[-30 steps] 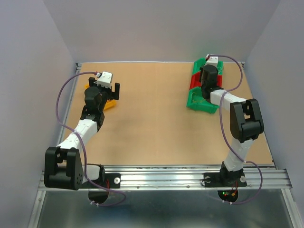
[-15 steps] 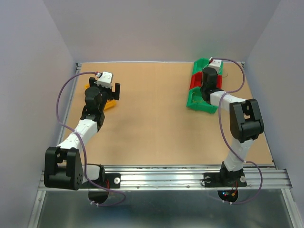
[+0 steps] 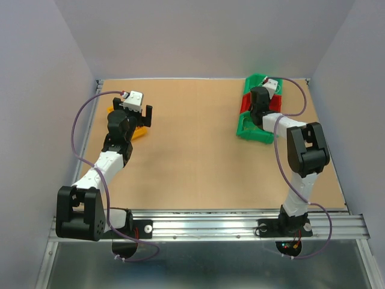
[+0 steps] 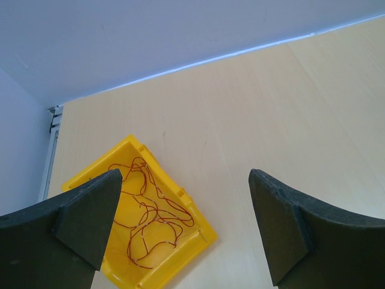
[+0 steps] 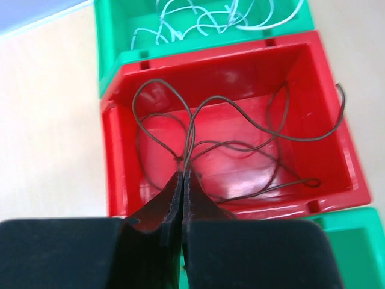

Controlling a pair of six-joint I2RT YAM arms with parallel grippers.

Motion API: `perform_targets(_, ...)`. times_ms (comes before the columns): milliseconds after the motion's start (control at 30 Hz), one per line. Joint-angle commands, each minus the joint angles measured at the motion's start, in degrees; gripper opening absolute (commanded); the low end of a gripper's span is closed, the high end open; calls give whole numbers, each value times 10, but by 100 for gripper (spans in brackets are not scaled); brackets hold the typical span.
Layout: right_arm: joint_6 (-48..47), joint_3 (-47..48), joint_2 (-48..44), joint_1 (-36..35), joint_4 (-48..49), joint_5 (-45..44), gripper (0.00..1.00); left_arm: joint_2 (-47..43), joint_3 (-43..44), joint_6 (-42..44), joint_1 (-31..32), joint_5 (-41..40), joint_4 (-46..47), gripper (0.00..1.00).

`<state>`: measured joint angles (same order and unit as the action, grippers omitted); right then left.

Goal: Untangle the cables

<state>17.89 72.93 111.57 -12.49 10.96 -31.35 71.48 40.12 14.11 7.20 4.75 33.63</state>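
Pinching gray cable (image 5: pixel 190 132), rest w/in red bin (image 5: pixel 216 55)

Four bins, three cables, two arms
One yellow bin (image 4: pixel 180 260), one red bin (image 5: pixel 240 66), two green bins (image 5: pixel 108 36) (image 5: pixel 352 241); one red cable (image 4: pixel 147 208), one dark cable (image 5: pixel 190 129), one white cable (image 5: pixel 198 24); a left arm (image 3: pixel 102 162) and right arm (image 3: pixel 301 150).
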Motion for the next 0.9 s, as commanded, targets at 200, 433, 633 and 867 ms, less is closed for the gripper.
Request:
perform_targets(200,114,81,29,-18,-37,41,1,-13,0,7,4,6,28,98)
perform_targets(433,152,86,32,-10,-46,2,0,-13,0,7,4,8,28,98)
perform_targets(633,179,95,37,41,-62,41,1,-7,1,7,4,8,28,98)
perform_targets(867,192,107,42,70,-75,67,0,-1,4,9,5,3,28,98)
